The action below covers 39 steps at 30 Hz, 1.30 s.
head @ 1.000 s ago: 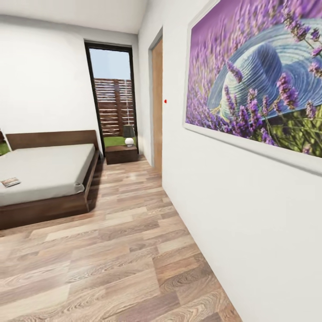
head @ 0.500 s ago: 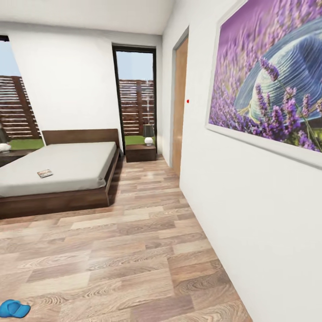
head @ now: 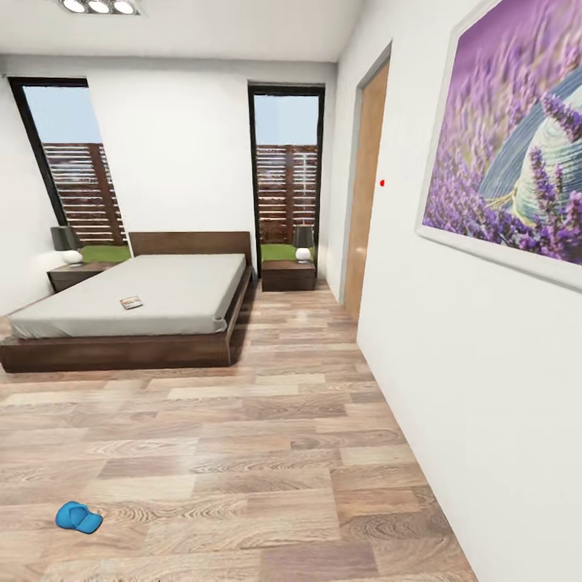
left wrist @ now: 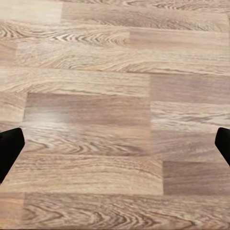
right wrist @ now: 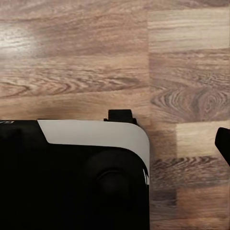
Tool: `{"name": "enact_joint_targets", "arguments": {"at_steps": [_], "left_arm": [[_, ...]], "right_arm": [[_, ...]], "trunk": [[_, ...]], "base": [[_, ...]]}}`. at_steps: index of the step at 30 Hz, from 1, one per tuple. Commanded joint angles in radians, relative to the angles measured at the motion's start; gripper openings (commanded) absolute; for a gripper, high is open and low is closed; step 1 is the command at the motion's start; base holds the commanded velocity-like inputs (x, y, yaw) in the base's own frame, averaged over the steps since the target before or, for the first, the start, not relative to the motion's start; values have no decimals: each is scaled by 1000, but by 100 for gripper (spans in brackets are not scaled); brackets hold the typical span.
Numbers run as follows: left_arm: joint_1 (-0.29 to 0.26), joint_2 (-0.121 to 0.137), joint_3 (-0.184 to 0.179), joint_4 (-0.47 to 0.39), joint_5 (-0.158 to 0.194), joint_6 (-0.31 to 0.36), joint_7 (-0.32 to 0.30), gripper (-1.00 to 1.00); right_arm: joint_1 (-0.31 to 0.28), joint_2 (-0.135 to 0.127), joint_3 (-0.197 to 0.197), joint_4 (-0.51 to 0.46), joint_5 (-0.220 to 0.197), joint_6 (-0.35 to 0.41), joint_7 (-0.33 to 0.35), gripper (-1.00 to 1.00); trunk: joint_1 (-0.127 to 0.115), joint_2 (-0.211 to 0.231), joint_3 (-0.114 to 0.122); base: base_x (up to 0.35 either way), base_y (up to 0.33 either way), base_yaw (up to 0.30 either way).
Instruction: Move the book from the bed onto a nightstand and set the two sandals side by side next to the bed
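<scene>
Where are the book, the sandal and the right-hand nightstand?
book [head: 131,302]: head view, middle of its cover, lying on the bed.
sandal [head: 78,517]: head view, middle of its blue upper, on the floor.
nightstand [head: 288,275]: head view, front of the cabinet under the lamp.

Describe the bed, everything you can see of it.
The bed is a large, low double bed standing on the wood-plank floor, its flat dark brown headboard against the white far wall between two tall windows. A plain light-grey mattress sits on a dark brown wooden platform frame that juts out past it. A small book lies flat on the mattress. A nightstand with a lamp stands at each side of the head end.
</scene>
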State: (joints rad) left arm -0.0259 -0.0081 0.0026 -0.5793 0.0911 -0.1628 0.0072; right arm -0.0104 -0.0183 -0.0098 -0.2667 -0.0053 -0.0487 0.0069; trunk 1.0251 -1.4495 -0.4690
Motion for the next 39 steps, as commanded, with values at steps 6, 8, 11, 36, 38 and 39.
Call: {"name": "enact_joint_targets", "arguments": {"at_steps": [6,8,11,36,38,39], "left_arm": [[0,-1,0,2,15,-3,0,100],[-1,-1,0,2,20,-3,0,100],[-1,-1,0,1,50,-3,0,100],[-1,-3,-1,2,99,-6,-4,100],[-1,-3,-1,2,99,-6,-4,100],[-1,-3,-1,2,98,-6,-4,100]], "right_arm": [[0,0,-1,1,0,-3,1,100],[0,0,-1,1,0,-3,1,100],[0,0,-1,1,0,-3,1,100],[0,0,-1,4,1,-3,1,100],[0,0,-1,5,1,-3,1,100],[0,0,-1,5,1,-3,1,100]], "trunk": [[0,-1,-1],[0,-1,-1],[0,-1,-1],[0,-1,-1],[0,-1,-2],[0,-1,-3]], "base": [[0,0,292],[0,0,292],[0,0,292],[0,0,159],[0,0,0],[0,0,0]]}}
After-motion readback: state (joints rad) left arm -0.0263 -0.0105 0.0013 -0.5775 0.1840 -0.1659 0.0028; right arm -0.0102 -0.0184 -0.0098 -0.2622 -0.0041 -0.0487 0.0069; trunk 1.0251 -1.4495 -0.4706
